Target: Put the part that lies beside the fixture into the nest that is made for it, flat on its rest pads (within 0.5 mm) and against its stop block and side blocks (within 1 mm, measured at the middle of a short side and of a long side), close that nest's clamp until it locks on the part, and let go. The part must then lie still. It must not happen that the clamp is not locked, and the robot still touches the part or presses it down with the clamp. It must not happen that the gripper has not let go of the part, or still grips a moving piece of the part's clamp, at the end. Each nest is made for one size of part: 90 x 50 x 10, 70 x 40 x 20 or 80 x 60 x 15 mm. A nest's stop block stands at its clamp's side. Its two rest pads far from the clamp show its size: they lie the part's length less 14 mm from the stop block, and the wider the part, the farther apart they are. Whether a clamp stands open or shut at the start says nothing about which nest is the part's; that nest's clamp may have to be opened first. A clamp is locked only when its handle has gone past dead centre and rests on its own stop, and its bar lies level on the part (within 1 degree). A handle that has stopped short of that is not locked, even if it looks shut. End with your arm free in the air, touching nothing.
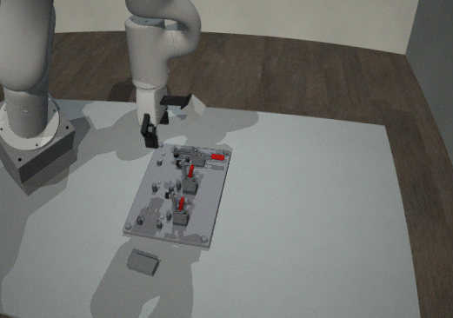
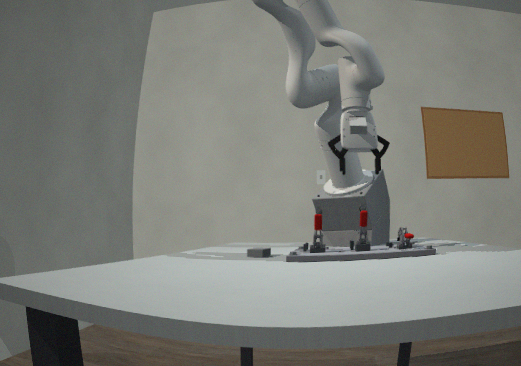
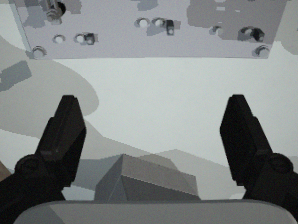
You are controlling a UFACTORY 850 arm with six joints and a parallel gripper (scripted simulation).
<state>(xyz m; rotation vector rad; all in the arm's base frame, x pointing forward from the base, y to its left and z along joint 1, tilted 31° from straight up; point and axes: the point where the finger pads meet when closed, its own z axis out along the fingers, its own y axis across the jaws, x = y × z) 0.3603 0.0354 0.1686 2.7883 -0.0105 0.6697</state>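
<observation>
The grey block part lies flat on the table just off the near end of the fixture plate; it also shows in the exterior view. The plate carries three clamps. The far clamp's red handle lies low. The middle handle and the near handle stand upright. All nests look empty. My gripper is open and empty, high above the table by the plate's far left corner. In the wrist view the fingers are spread wide, with the plate's edge at the top.
The robot's grey base block stands on the table left of the plate. The two upright handles rise well above the plate, below the gripper's height.
</observation>
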